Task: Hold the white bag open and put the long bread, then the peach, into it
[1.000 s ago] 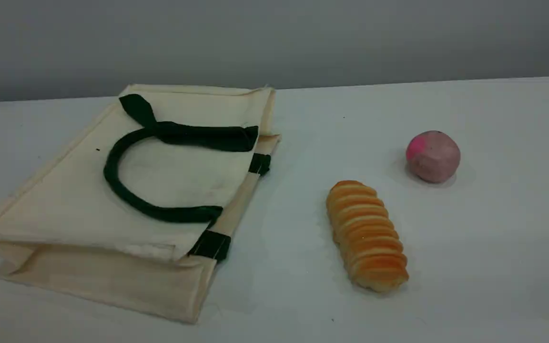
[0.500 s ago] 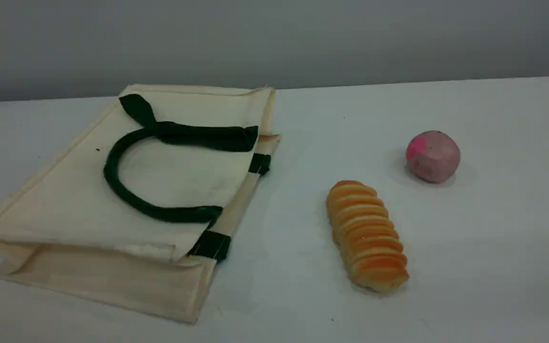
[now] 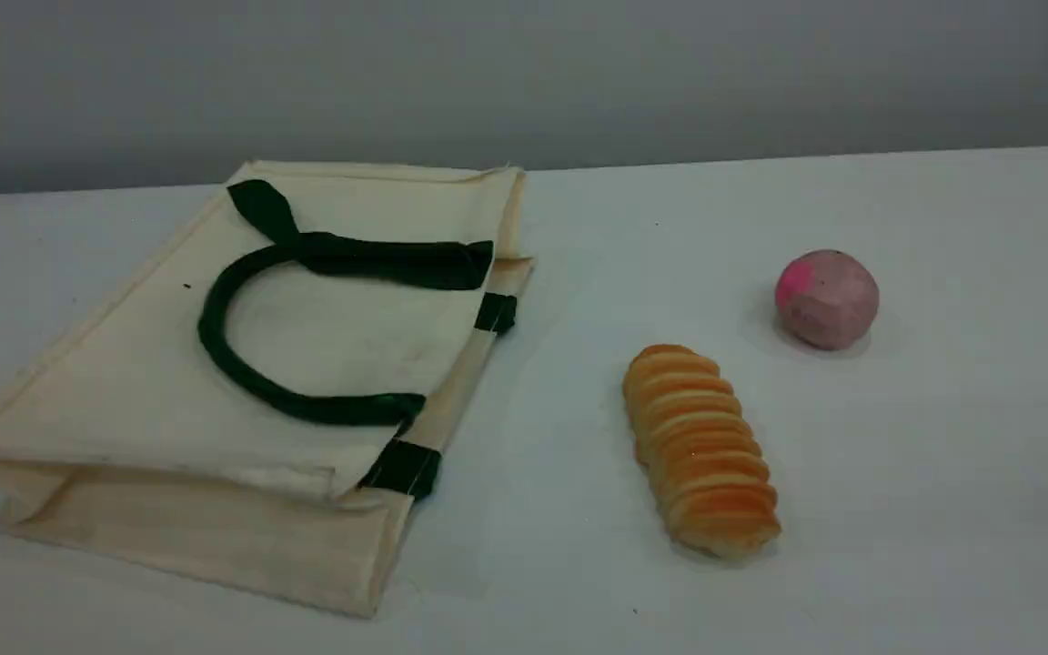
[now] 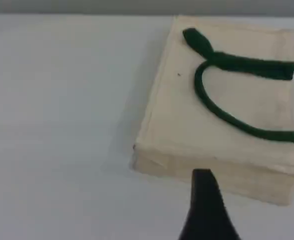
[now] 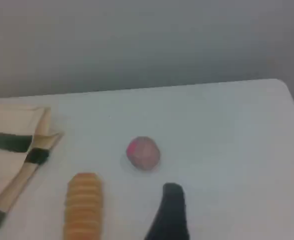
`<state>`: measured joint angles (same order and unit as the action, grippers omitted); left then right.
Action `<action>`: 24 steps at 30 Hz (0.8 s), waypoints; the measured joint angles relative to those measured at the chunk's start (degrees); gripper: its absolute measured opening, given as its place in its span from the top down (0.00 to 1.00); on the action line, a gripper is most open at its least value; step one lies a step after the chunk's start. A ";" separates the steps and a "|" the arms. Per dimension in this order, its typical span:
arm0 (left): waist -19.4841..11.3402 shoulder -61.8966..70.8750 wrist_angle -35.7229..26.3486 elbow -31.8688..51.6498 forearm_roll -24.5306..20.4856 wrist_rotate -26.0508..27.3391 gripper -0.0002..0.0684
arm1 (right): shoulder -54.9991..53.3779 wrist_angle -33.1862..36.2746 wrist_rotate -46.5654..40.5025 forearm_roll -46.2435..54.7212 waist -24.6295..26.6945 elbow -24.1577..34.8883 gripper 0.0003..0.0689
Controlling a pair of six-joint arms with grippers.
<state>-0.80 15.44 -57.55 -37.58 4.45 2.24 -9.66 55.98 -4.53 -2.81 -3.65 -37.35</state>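
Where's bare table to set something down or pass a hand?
Free: the lane between the white bag and the long bread; the table right of the peach; the strip behind it. Crowded: the left, filled by the bag.

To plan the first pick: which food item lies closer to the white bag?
The long bread, the ridged orange loaf. The round pink peach sits farther from the white bag.
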 joint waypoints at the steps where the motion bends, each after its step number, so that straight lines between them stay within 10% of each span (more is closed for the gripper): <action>1: 0.00 2.04 0.15 -0.81 0.05 0.00 0.38 | -1.56 -0.13 0.00 0.00 0.00 -0.95 0.15; 24: 0.00 54.37 10.34 -19.62 0.47 0.00 0.38 | -41.30 -5.14 1.25 0.26 0.18 -22.48 0.15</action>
<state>-0.80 69.81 -47.21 -57.19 4.92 2.24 -50.96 50.84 -3.28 -2.55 -3.46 -59.83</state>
